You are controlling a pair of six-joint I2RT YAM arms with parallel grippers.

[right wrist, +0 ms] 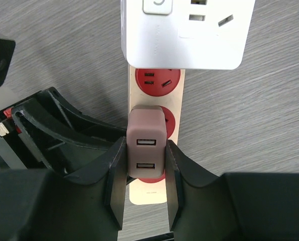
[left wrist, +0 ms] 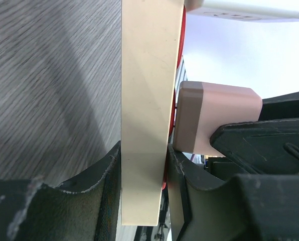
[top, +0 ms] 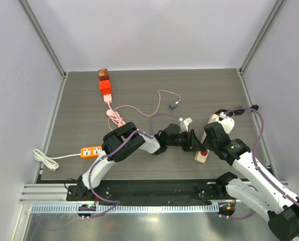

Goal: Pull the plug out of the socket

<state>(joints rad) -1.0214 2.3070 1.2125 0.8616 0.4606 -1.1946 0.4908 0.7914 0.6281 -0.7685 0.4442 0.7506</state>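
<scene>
A cream socket strip (left wrist: pixel 147 100) with red outlets is held up off the table at the right (top: pixel 201 156). A pink two-port USB plug (right wrist: pixel 146 148) sits in its middle outlet, its body against the strip's face (left wrist: pixel 214 118). My left gripper (left wrist: pixel 143 165) is shut on the strip beside the plug, one finger on each long side. My right gripper (right wrist: pixel 145 170) is shut on the plug, its fingers (right wrist: pixel 117 175) pressed to both flanks. In the top view the two grippers meet over the strip (top: pixel 195 141), hiding the plug.
A white socket block (right wrist: pixel 189 30) lies across the strip's far end. An orange socket strip (top: pixel 91 151) with a white cord (top: pixel 44 159) lies at the left front. A red adapter stack (top: pixel 105 86) with a pink cable (top: pixel 139 111) lies at the back.
</scene>
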